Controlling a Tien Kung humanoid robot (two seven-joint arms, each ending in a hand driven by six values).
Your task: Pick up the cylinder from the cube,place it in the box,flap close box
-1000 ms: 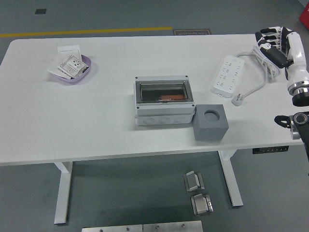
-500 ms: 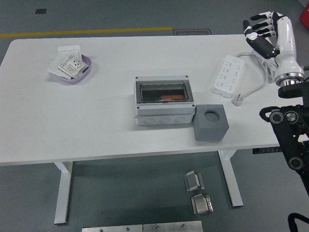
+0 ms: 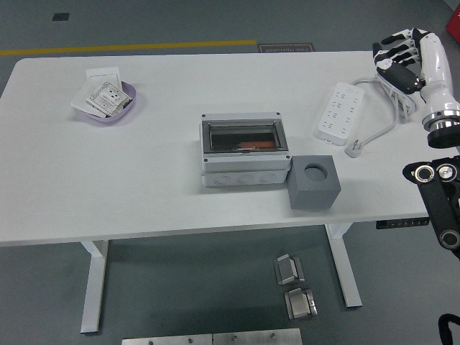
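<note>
Head view. My right hand [image 3: 404, 59] sits at the far right edge of the bench [image 3: 144, 187], slightly further right and lower than half a second ago, when it was raised higher with the palm more exposed. Its white-and-black fingers [image 3: 392, 52] are loosely bent and hold nothing; the hand hovers over the coiled white cable just beyond the power strip [image 3: 338, 111]. My black forearm joints show at about the same height at the right edge as before. The left arm does not appear.

The box [image 3: 244, 149], a pale grey rectangular plastic enclosure, lies at the bench centre exactly as earlier, its dark translucent flap down over the opening. Through the flap a small reddish-brown shape shows; I cannot tell for certain that it is the cylinder. The cube [image 3: 313, 181], matte grey with a round empty socket in its top face, stands touching the box's right front corner. A shallow lilac dish [image 3: 126, 108] holding printed white cards rests far left, unchanged.
</note>
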